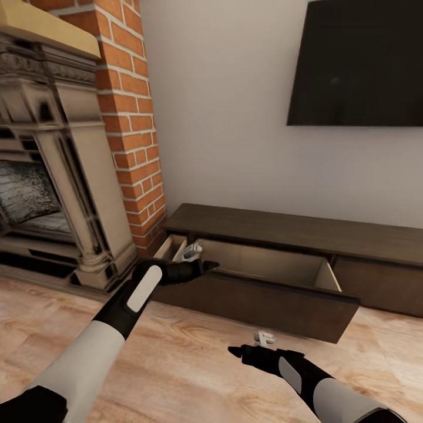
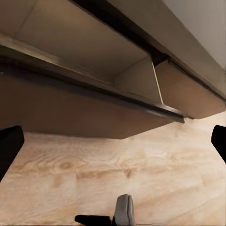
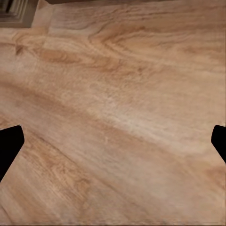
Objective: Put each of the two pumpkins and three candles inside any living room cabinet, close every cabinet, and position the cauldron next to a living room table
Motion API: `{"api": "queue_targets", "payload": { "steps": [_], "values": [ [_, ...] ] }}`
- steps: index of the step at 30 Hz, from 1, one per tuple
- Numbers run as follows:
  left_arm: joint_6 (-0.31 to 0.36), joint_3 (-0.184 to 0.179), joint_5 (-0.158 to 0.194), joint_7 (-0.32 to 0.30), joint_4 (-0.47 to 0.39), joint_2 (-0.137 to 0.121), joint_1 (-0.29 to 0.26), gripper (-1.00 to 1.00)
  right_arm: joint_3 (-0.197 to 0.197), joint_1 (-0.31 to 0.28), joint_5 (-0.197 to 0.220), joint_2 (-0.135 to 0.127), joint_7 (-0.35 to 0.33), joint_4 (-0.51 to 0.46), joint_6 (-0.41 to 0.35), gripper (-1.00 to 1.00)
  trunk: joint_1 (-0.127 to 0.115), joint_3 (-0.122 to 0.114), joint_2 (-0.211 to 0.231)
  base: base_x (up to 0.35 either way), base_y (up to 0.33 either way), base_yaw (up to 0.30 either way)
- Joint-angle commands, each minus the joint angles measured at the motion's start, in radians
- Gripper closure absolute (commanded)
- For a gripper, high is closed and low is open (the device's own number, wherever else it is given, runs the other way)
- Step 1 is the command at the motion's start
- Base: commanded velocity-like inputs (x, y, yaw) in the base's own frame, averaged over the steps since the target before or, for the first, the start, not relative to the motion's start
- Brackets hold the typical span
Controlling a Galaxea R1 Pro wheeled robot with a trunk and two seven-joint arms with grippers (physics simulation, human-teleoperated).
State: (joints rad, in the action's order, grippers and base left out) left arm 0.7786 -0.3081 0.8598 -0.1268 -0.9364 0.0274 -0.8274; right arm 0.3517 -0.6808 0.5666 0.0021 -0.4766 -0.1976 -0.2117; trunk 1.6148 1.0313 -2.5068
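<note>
- Pale wood-plank floor (image 1: 176,352) runs up to a white wall, with a brick column (image 1: 132,117) and stone fireplace (image 1: 53,176) at one end.
- Against the wall stands the low dark cabinet (image 1: 294,226); its drawer (image 1: 264,267) is pulled out, beige inside, the part that shows bare.
- Dark blank television (image 1: 358,61) is cut off by the picture's edge; no writing anywhere.
- Left gripper (image 1: 200,264), fingers spread, hangs over the drawer's front edge near its fireplace-side corner, hiding part of that corner.
- Right gripper (image 1: 244,352) hovers above the floor, fingers spread, holding nothing.
</note>
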Motion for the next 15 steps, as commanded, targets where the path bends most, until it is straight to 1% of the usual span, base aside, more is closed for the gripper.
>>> {"api": "queue_targets", "payload": {
  "steps": [1, 8, 10, 15],
  "values": [
    [0.002, 0.001, -0.009, -0.004, 0.012, 0.000, -0.001, -1.00, 0.003, 0.000, 0.006, 0.000, -0.001, -0.001, -0.006, -1.00, -0.001, 0.001, 0.000, -0.308, 0.000, 0.291],
    [-0.003, 0.002, -0.017, 0.001, 0.069, -0.003, -0.001, -1.00, 0.004, 0.000, 0.004, 0.000, -0.001, 0.000, -0.006, -1.00, -0.001, 0.005, 0.000, -0.308, 0.000, 0.291],
    [-0.006, 0.003, -0.019, 0.002, 0.100, -0.014, -0.001, -1.00, 0.005, 0.000, 0.003, 0.001, -0.001, 0.000, -0.005, -1.00, -0.001, 0.005, 0.000, -0.308, 0.000, 0.292],
    [-0.009, 0.003, -0.019, 0.002, 0.128, -0.053, -0.001, -1.00, 0.007, 0.000, 0.003, 0.003, 0.001, 0.002, -0.004, -1.00, -0.001, 0.005, 0.000, -0.306, 0.000, 0.291]
  ]
}}
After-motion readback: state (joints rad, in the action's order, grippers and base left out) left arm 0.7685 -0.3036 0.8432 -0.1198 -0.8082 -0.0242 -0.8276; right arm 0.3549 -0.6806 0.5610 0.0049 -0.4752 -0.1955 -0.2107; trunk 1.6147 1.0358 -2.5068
